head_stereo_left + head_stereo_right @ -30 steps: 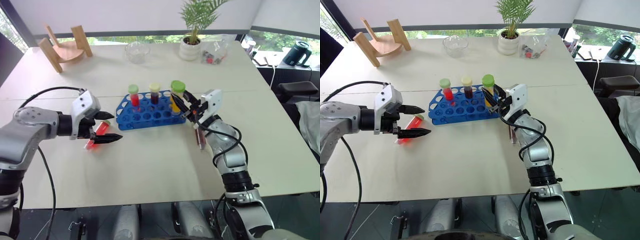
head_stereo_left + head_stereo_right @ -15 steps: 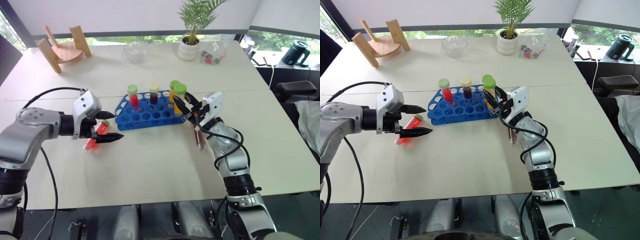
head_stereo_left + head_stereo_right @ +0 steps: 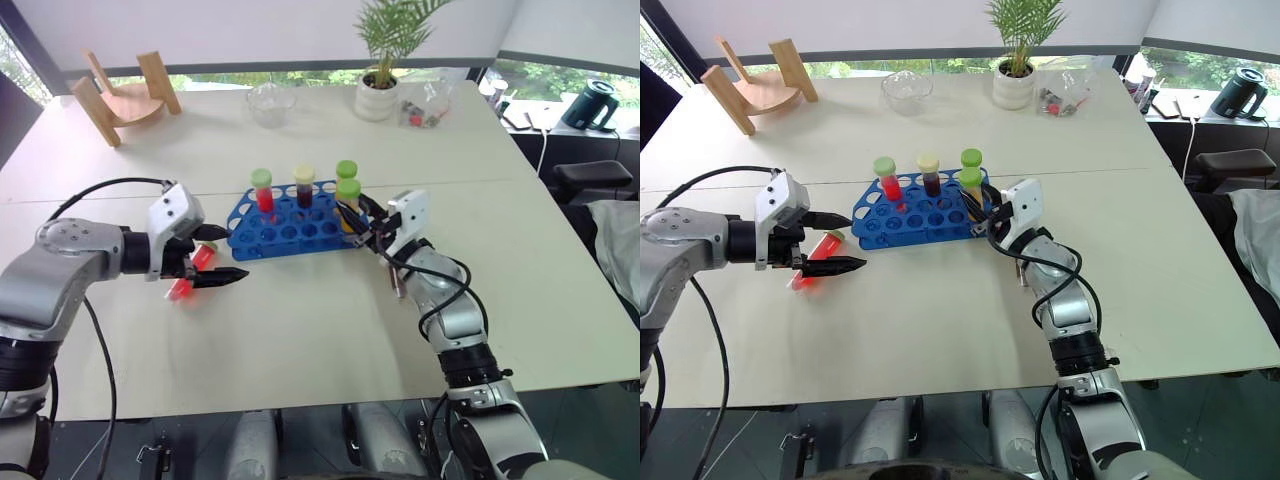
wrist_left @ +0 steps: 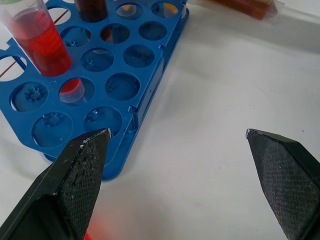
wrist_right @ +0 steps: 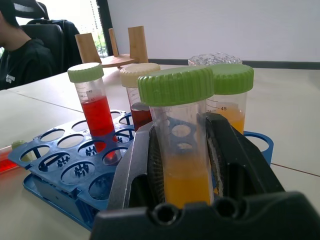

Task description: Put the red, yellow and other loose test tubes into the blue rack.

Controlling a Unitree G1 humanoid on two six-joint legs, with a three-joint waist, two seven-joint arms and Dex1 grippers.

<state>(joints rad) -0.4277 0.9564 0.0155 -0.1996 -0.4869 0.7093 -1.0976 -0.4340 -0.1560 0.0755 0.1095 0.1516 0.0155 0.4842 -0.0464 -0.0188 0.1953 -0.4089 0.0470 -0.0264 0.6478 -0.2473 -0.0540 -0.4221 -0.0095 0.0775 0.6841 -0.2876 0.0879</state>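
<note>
The right hand (image 5: 182, 150) is gripping the yellow tube (image 5: 184, 150), standing upright in the blue rack (image 3: 290, 225) at its near right end. The left hand (image 3: 222, 255), fingers apart, is hovering over a red tube (image 3: 186, 284) lying on the counter (image 3: 300, 330) left of the rack.

The left gripper (image 3: 222, 254) hides part of a red tube (image 3: 185, 283) lying at mid-left on the table.

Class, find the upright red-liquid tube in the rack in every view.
Left eye view: red tube stands left of the dark tube.
Right eye view: red tube, same spot.
Left wrist view: red tube beside the dark tube.
Right wrist view: red tube beyond the nearest yellow tube.
Shared landmark: blue rack.
</note>
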